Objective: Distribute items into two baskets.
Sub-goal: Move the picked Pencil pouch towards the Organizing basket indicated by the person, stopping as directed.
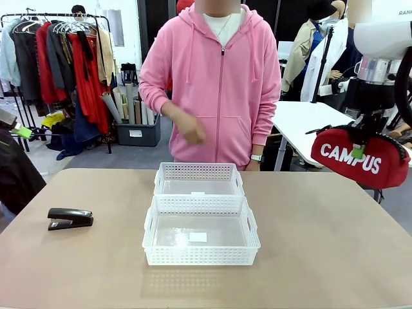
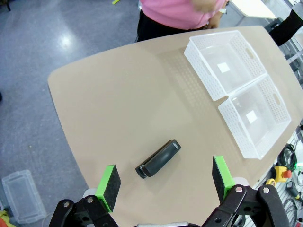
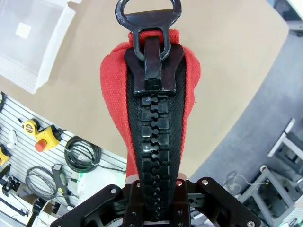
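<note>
Tan table (image 1: 335,257), two baskets (image 1: 201,256) | right gripper (image 1: 358,148) clamps pouch (image 1: 341,158) aloft | left gripper (image 2: 164,182) wide open, empty, left of stapler (image 2: 158,158) | risk: zipper grip slips, pouch misses baskets

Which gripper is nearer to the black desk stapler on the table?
Left. The left gripper hovers open to the left of the black desk stapler; the right gripper holds the red CAMPUS zip pouch aloft at the opposite side of the table.
</note>
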Robot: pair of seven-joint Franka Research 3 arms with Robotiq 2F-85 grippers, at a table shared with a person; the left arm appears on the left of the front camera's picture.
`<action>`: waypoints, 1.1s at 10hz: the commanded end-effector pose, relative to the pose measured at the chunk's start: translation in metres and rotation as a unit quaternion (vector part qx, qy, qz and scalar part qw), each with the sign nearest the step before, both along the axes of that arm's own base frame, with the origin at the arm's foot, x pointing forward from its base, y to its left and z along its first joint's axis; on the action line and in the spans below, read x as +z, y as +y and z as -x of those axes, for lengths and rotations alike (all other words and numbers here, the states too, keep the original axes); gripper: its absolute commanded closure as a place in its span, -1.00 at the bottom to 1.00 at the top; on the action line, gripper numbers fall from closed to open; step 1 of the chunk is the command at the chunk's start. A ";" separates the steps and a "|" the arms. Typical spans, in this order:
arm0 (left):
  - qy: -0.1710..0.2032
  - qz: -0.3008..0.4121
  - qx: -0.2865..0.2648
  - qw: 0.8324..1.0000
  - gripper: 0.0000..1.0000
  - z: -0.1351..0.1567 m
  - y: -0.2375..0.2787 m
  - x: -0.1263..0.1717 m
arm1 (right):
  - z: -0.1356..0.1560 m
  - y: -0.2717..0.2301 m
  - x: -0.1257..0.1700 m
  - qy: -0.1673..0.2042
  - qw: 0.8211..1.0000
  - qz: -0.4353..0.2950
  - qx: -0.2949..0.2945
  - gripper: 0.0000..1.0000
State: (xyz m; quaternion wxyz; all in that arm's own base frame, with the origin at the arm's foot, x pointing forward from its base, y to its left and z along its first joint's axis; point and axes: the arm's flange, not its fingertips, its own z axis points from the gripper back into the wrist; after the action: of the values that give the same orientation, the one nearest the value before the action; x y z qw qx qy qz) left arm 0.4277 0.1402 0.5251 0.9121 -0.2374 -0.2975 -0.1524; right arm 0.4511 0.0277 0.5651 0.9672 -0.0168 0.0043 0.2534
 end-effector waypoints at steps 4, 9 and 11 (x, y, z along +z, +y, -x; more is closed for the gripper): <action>-0.002 0.004 -0.003 1.000 -1.00 0.000 0.001 0.000 | 0.000 0.001 0.000 -0.010 1.000 0.003 0.003 1.00; -0.002 0.004 -0.003 1.000 -1.00 0.000 0.001 0.000 | 0.000 0.001 0.000 -0.010 1.000 0.003 0.003 1.00; -0.002 0.004 -0.003 1.000 -1.00 0.000 0.001 0.000 | 0.000 0.001 0.000 -0.010 1.000 0.003 0.003 1.00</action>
State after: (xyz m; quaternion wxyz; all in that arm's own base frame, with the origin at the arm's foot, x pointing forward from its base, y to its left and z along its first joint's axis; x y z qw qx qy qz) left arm 0.4277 0.1402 0.5251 0.9121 -0.2374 -0.2975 -0.1524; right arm 0.4511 0.0277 0.5651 0.9672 -0.0168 0.0043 0.2534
